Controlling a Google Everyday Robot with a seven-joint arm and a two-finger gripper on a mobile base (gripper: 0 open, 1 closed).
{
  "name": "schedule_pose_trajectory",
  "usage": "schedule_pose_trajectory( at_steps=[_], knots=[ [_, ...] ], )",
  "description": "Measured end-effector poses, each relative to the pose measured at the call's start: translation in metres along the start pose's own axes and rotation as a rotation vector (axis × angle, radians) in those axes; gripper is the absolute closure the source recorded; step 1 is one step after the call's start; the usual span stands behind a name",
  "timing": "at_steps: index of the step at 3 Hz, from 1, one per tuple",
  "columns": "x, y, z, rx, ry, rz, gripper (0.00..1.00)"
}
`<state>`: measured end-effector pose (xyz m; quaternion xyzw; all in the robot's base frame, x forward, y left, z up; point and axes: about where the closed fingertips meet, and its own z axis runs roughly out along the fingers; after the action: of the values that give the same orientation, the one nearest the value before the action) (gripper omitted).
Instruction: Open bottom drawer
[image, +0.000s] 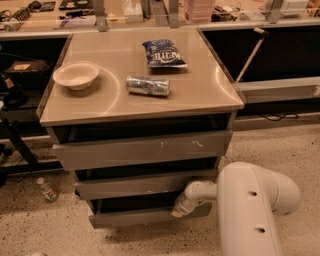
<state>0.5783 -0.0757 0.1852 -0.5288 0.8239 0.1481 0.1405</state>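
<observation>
At the right front of the bottom drawer (135, 217), the claw (176, 212), grip unreadable.

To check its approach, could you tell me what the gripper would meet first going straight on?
Likely the bottom drawer, whose front edge the gripper is at; depth is unclear.

Looks like a lab: cluttered workbench (75, 22) at twelve o'clock, loose cable (272, 118) at three, speckled floor (280, 150). The gripper (176, 212) is at six, at the bottom drawer (130, 217).
</observation>
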Motion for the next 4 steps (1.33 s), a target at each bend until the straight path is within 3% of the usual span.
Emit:
schedule_pose_trajectory(
  at_steps=[1, 4],
  knots=[
    [-0.0039, 0.0045, -0.0131, 0.019, -0.008, 0.012, 1.00],
    [0.0024, 0.0136, -0.0142, 0.020, -0.006, 0.024, 1.00]
  ],
)
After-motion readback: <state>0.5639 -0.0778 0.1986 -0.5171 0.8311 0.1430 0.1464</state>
